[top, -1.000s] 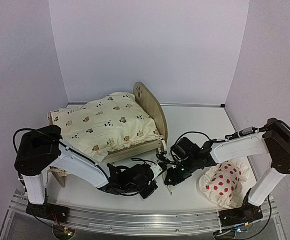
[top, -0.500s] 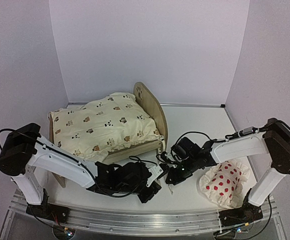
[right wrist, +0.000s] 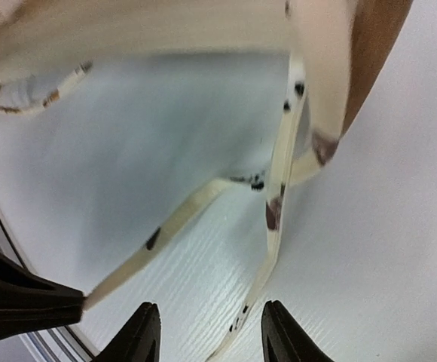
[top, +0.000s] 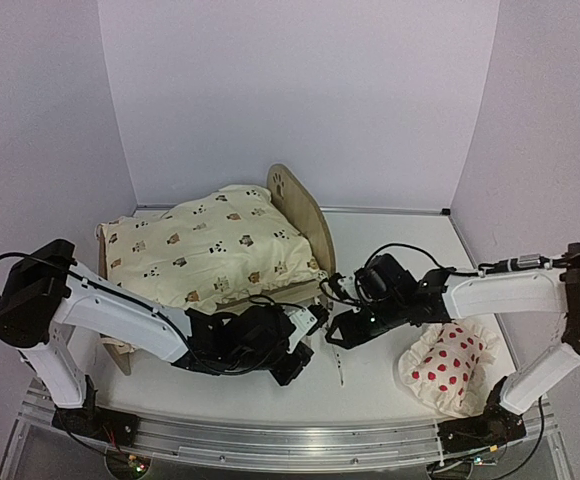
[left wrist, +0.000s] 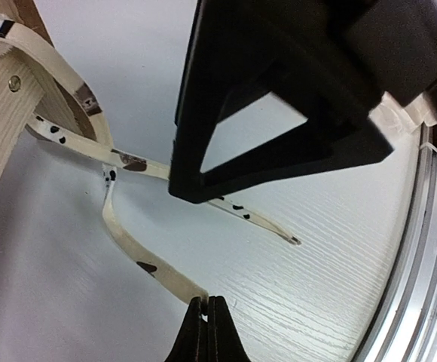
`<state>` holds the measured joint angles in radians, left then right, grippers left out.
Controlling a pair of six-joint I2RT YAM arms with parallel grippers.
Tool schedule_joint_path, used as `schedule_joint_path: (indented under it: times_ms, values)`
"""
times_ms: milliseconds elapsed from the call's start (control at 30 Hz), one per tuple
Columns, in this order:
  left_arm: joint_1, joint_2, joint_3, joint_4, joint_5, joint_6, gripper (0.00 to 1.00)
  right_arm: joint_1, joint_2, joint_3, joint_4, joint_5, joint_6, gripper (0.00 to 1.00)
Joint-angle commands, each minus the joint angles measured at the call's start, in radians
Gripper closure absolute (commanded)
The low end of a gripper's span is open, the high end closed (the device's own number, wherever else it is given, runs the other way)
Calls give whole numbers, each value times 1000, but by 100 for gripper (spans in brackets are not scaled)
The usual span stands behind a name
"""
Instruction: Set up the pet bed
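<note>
Your pet bed [top: 307, 215] sits at the back left of the counter [top: 400, 250], its rounded paw-print end board toward the middle. The cream animal-print cushion [top: 205, 250] lies on top of it. 2 spotted cloth strips come off the bed's near right corner and trail onto the counter. Your left hand [left wrist: 207, 309] is clenched on the end of the 1st tie [left wrist: 139, 256], pinching it low over the counter. Your right hand [right wrist: 209, 332] is released, fingers apart, and the 2nd tie [right wrist: 277, 219] runs down between them unpinched. In the left wrist view, 1 of its fingertips sits right at that strip. Both hands are close together just in front of the bed's corner. The red-dotted pillow [top: 448, 368] lies well apart, at the near right.
</note>
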<state>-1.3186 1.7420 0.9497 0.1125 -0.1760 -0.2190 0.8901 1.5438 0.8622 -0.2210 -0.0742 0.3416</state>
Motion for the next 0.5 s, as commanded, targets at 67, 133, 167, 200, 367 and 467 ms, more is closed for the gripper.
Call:
schedule_joint_path:
  times_ms: [67,133,167,200,367,467]
  values:
    - [28,-47,9,86,43,31,100,-5,-102,-86,297,212,-12,49]
    - [33,-44,13,93,53,34,100,-6,-82,-87,339,279,-24,48]
    - [35,-43,15,96,57,35,100,-7,-69,-83,352,292,-27,48]
    - [36,-41,17,99,60,37,100,-7,-51,-74,366,300,-32,48]
    - [41,-43,17,104,63,41,100,-7,31,-31,402,319,-39,52]
    - [46,-48,9,108,66,38,100,-7,61,-18,426,330,-41,55]
